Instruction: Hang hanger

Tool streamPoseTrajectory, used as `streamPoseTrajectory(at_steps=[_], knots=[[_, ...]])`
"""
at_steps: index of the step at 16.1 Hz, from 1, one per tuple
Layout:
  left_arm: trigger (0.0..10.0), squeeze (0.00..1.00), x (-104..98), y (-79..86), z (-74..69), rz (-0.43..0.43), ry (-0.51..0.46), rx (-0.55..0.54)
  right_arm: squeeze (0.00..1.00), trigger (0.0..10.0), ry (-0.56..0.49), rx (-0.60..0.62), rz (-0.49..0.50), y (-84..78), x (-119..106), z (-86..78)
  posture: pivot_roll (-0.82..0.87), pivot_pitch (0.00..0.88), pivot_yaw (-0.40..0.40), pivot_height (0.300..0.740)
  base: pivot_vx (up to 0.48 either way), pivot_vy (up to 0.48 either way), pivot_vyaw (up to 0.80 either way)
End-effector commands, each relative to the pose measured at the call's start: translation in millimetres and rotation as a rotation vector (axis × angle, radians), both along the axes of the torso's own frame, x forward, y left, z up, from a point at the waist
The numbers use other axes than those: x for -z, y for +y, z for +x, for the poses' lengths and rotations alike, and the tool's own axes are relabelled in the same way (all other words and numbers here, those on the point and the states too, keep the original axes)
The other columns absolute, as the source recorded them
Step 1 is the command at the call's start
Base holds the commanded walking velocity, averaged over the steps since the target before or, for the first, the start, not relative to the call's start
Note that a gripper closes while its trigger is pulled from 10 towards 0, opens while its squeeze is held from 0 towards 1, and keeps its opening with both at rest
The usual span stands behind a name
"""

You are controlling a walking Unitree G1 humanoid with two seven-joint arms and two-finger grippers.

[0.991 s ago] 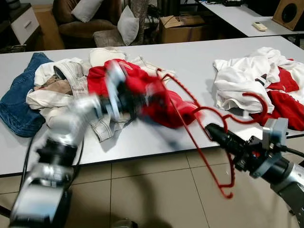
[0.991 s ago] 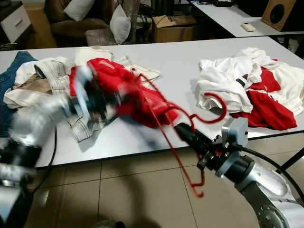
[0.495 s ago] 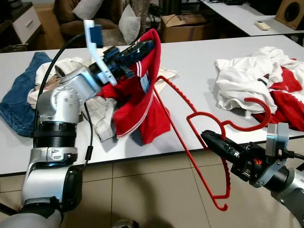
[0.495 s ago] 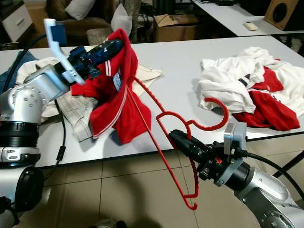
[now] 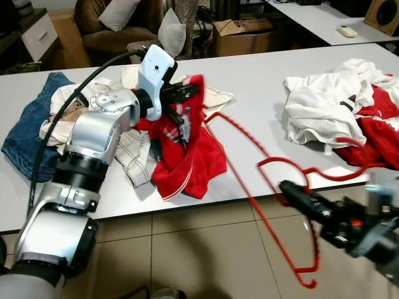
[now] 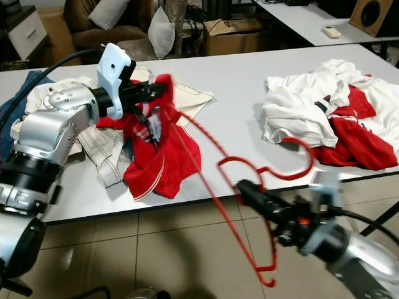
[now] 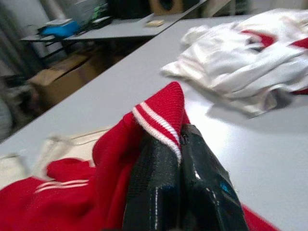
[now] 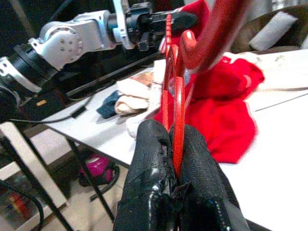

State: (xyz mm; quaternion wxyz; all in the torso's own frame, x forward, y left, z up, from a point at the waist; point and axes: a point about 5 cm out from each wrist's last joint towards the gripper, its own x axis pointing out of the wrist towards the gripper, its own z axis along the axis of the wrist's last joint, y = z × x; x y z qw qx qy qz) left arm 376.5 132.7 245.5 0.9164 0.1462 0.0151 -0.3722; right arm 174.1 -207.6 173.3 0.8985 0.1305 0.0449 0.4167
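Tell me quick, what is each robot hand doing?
Left hand: closed on the red shirt, lifting it above the table.
Right hand: closed on the red hanger.

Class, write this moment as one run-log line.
left gripper: shut on red garment, lifted above table | right gripper: shut on red hanger | hanger arm at garment, not clearly inside

White table [image 5: 262, 81], tile floor [image 5: 187, 255], armchair [image 5: 106, 31] behind.

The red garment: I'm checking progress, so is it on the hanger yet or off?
Off. The left gripper pinches the red garment by its striped edge; the red hanger, in the right gripper, has only one arm reaching it.
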Motion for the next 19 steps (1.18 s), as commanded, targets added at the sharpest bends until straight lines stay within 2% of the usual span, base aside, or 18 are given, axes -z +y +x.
streamPoseTrajectory(at_steps=[1, 2, 3, 4, 6, 8, 10, 11, 15, 18, 19], knots=[[0.0, 0.0, -1.9, -0.4, 4.5, 0.094, -0.033, -0.031, 0.0, 10.0, -0.051, -0.016, -0.012, -0.9, -11.7, -3.2, -0.14, 0.0, 0.115, 0.74, 0.0, 0.0, 0.0], [0.0, 0.0, -1.2, -2.5, 5.3, 0.096, -0.035, -0.026, 0.0, 10.0, -0.05, -0.024, -0.008, 0.1, -12.4, -3.9, -0.14, 0.0, 0.115, 0.74, 0.0, 0.0, 0.0], [0.0, 0.0, -5.0, -9.0, 6.4, 0.036, -0.031, -0.007, 0.0, 10.0, -0.022, -0.053, -0.018, 7.8, -7.6, -4.2, -0.14, 0.0, 0.112, 0.74, 0.0, 0.0, 0.0], [0.0, 0.0, -6.9, -11.1, 6.8, 0.013, -0.031, -0.002, 0.0, 10.0, -0.01, -0.06, -0.022, 10.7, -5.1, -3.8, -0.14, 0.0, 0.112, 0.74, 0.0, 0.0, 0.0], [0.0, 0.0, -18.2, -17.3, 4.0, -0.079, -0.02, 0.049, 0.0, 10.0, 0.065, -0.009, -0.071, 19.8, 10.9, 9.6, -0.13, 0.0, 0.104, 0.74, 0.0, 0.0, 0.0], [0.0, 0.0, -23.5, -19.6, 0.6, -0.126, -0.005, 0.083, 0.0, 10.0, 0.104, 0.026, -0.1, 23.0, 19.4, 19.1, -0.13, 0.0, 0.1, 0.74, 0.0, 0.0, 0.0], [0.0, 0.0, -25.1, -20.1, -0.8, -0.138, -0.001, 0.097, 0.0, 10.0, 0.109, 0.03, -0.113, 24.6, 21.7, 21.8, -0.13, 0.0, 0.1, 0.74, 0.0, 0.0, 0.0], [0.0, 0.0, -25.9, -19.4, -9.7, -0.116, 0.012, 0.159, 0.0, 10.0, 0.134, 0.123, -0.12, 31.3, 27.6, 44.7, -0.13, 0.0, 0.094, 0.74, 0.0, 0.0, 0.0], [0.0, 0.0, -25.8, -10.8, -9.4, -0.123, 0.002, 0.113, 0.0, 10.0, 0.153, 0.096, -0.154, 40.4, 30.3, 50.3, -0.12, 0.0, 0.07, 0.74, 0.0, 0.0, 0.0], [0.0, 0.0, -24.2, -5.9, -12.7, -0.109, 0.004, 0.106, 0.0, 10.0, 0.186, 0.185, -0.184, 33.0, 34.0, 56.6, -0.12, 0.0, 0.063, 0.74, 0.0, 0.0, 0.0], [0.0, 0.0, -25.2, 2.9, -11.2, -0.106, -0.009, 0.065, 0.0, 10.0, 0.212, 0.288, -0.186, 25.8, 35.2, 63.7, -0.12, 0.0, 0.06, 0.74, 0.0, 0.0, 0.0]])
